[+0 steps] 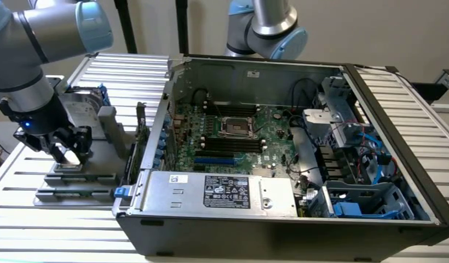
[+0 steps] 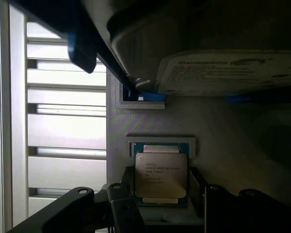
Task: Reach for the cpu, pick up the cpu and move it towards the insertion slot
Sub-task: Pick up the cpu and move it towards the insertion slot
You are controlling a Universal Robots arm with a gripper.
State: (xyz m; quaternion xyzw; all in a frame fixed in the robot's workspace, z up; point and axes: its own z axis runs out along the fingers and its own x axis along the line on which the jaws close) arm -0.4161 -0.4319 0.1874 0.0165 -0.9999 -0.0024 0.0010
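Note:
The cpu [image 2: 161,174], a small square chip with a silver-grey lid and green rim, lies low on a grey holder [image 2: 160,144] on the exterior view's left. My gripper [image 2: 162,187] is down around it, its black fingers [image 2: 127,187] against both side edges, shut on it. In the exterior view the gripper [image 1: 69,153] hangs over the grey fixture with the bright cpu [image 1: 69,159] between its fingers. The insertion slot [image 1: 235,127], a square socket with a shiny frame, sits on the green board inside the open computer case, well to the exterior view's right of the gripper.
An upright silver hard drive [image 1: 82,107] with a blue-edged bracket stands just behind the gripper. The case wall [image 1: 155,131] rises between the fixture [image 1: 71,183] and the board. Black memory slots [image 1: 232,145] flank the socket. A second arm [image 1: 265,27] stands behind the case.

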